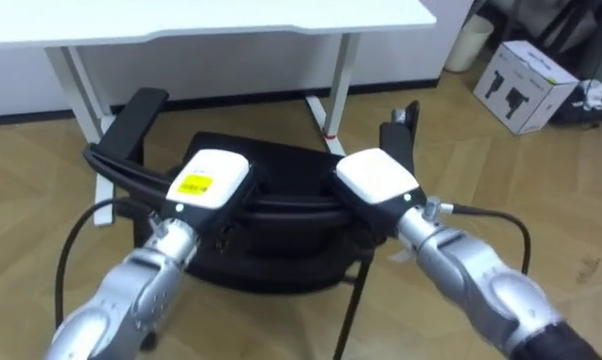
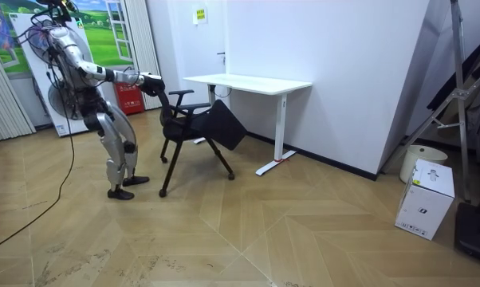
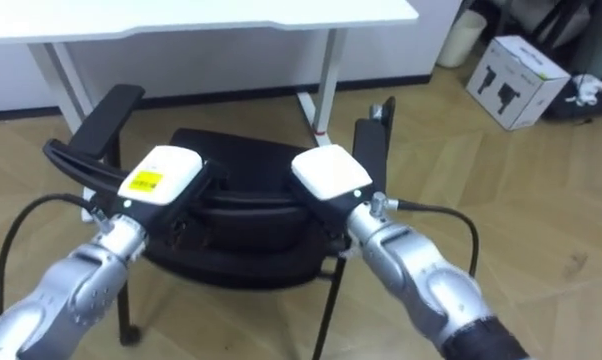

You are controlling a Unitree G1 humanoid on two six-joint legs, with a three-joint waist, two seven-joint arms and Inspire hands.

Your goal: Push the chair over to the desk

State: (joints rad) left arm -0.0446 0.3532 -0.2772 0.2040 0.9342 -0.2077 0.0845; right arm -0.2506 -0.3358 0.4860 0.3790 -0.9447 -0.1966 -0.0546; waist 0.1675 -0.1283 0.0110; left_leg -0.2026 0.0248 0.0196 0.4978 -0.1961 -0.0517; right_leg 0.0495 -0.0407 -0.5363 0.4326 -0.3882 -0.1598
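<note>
Pressing left hand and right hand on the chair back, finger state impossible to tell, seat seemingly not yet tucked under the desk

We stand on a herringbone wood floor that bears the black chair on its thin legs just before the white desk, and, well off at the room view's right, a white box near a pale bucket.
</note>
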